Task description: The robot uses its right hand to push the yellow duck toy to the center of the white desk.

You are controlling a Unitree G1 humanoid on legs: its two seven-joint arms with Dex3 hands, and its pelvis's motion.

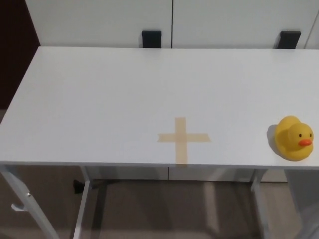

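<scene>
Yellow rubber duck looks light, rounded, liable to topple; push low on its right flank. Neither robot hand shows.

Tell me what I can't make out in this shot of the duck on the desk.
Head view only:
- Both robot hands: outside the frame, so their state is unknown.
- White desk: its right end is cut off by the picture edge beside the yellow duck toy.
- Duck's far side: hidden by its own body.
</scene>
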